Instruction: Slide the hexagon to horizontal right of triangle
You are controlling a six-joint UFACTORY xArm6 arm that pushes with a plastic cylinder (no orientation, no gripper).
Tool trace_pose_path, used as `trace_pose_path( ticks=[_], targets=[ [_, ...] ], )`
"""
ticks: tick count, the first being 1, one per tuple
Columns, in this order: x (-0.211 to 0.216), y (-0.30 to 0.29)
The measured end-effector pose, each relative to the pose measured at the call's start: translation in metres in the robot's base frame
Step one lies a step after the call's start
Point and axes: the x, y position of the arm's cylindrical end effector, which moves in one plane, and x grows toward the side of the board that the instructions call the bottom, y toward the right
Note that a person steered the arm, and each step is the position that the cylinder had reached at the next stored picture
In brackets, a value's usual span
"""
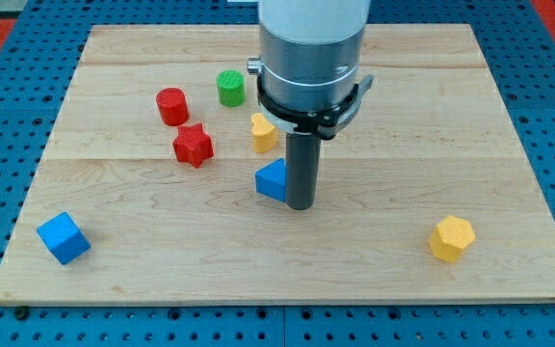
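The yellow hexagon (pixel 451 238) lies near the view's bottom right of the wooden board (pixel 162 270). The blue triangle (pixel 272 180) lies near the middle of the board. My tip (pixel 301 205) rests on the board right beside the triangle's right side, touching or nearly touching it. The hexagon is far to the right of my tip and somewhat lower in the view than the triangle. The rod and the arm's grey body hide the board just above the triangle.
A red cylinder (pixel 171 106), a red star (pixel 193 146), a green cylinder (pixel 230 88) and a yellow heart-like block (pixel 263 132) lie left of the arm. A blue cube (pixel 64 238) sits at the bottom left. Blue pegboard (pixel 8 87) surrounds the board.
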Motion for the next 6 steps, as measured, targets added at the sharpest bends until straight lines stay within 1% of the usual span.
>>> trace_pose_path(
  ticks=[2,3,4,5,6],
  targets=[
    [-0.015,-0.012],
    [-0.020,-0.007],
    [-0.015,0.108],
    [-0.019,0.209],
    [0.064,0.230]
  ],
)
